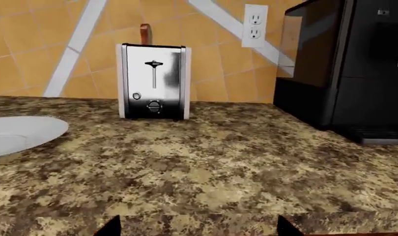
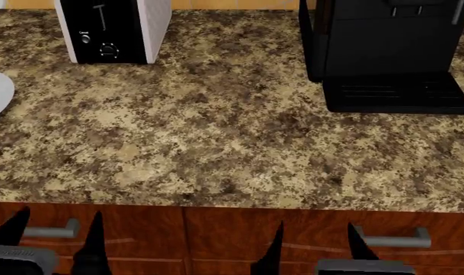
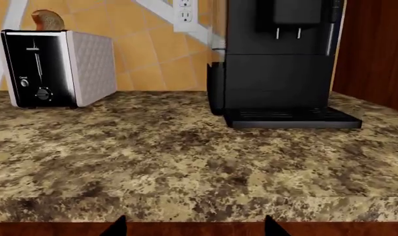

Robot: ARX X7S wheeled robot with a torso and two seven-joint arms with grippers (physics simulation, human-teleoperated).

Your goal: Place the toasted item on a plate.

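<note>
The speckled stone counter (image 2: 216, 132) is big. My plate (image 1: 18, 133) sits left of the toaster (image 1: 153, 81). The toast (image 3: 48, 20) still pokes out of its slot. Both my grippers (image 2: 56, 243) (image 2: 312, 246) hang spread apart, holding nothing. All is left.

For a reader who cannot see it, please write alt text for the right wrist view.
A slice of toast sticks up from a toaster at the back of a speckled granite counter. A black coffee machine stands beside it, to the right of a wall outlet. The open right gripper shows only its dark fingertips, holding nothing.
</note>
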